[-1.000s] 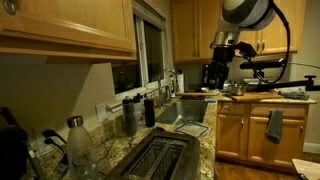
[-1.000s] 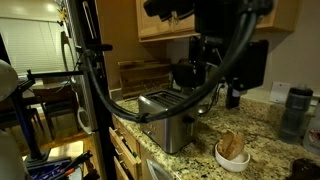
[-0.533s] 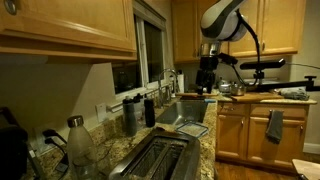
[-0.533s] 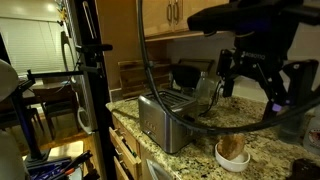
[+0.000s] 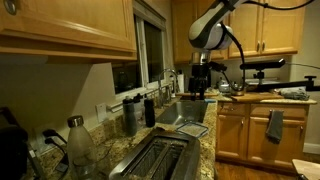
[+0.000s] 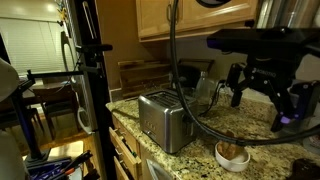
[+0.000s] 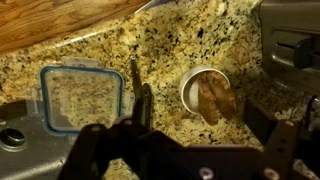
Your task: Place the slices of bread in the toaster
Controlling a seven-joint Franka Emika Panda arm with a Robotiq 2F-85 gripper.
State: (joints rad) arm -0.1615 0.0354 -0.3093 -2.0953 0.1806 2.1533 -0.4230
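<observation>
Clearly wide-open end effector (image 7: pixel 186 142), empty.

The granite counter (image 7: pixel 150 42) carries the toaster (image 6: pixel 165 120), a white bowl (image 7: pixel 187 92) and a container lid (image 7: pixel 80 97).

Both exterior views are dim and warm-toned, with soft detail and heavy shadow. In an exterior view the brightest patch lies right of centre, where light falls on the far wooden counter (image 5: pixel 270 95). The window pane (image 5: pixel 152 50) is black, and the wide silver-metal toaster (image 5: pixel 155 160) at the bottom edge is near-dark and out of focus. In an exterior view the same toaster (image 6: pixel 165 120) shows a pale sheen on its side, the dark gripper (image 6: pixel 260 110) at right is a blurred silhouette, and the upper right sinks into shadow. The wrist view is brighter and yellowish. Its speckled granite countertop (image 7: pixel 170 50) is fairly sharp, while the bottom edge is lost in dark blur.
</observation>
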